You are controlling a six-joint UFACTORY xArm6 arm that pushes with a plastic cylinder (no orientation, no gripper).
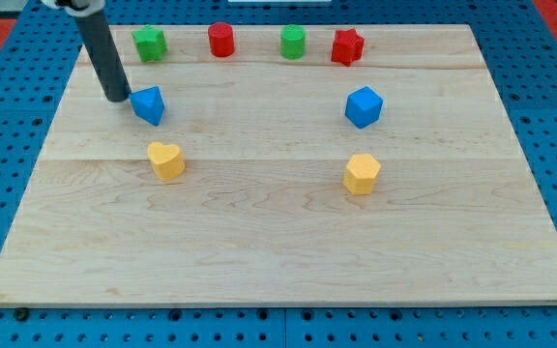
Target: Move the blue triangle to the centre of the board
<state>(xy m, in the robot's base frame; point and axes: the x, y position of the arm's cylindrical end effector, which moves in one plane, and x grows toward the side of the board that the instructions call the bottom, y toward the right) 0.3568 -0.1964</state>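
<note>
In the camera view, the wooden board (278,280) is seen nearest the view's bottom, with its bare front edge lying lowest in the picture. The blue triangle (148,104) is taken as the landmark: it is found toward the board's upper left, well apart from the centre. Just below it a yellow heart (166,159) is set, near but apart. Far to its right a blue cube (364,106) is placed, and below that a yellow hexagon (362,174). Above the triangle, along the board's top edge, a green block (149,43), a red cylinder (221,40), a green cylinder (293,43) and a red star (347,46) are lined up.

My tip (117,98) is set just beside the triangle's left face, touching or almost so; no jaws exist, so nothing is held.

The triangle is judged light, stiff and easily slid on smooth wood. It cannot be grasped, only pushed; a push is best applied squarely to the upper-left face, since an off-centre push is likely to spin it or let it slip aside toward the yellow heart.
</note>
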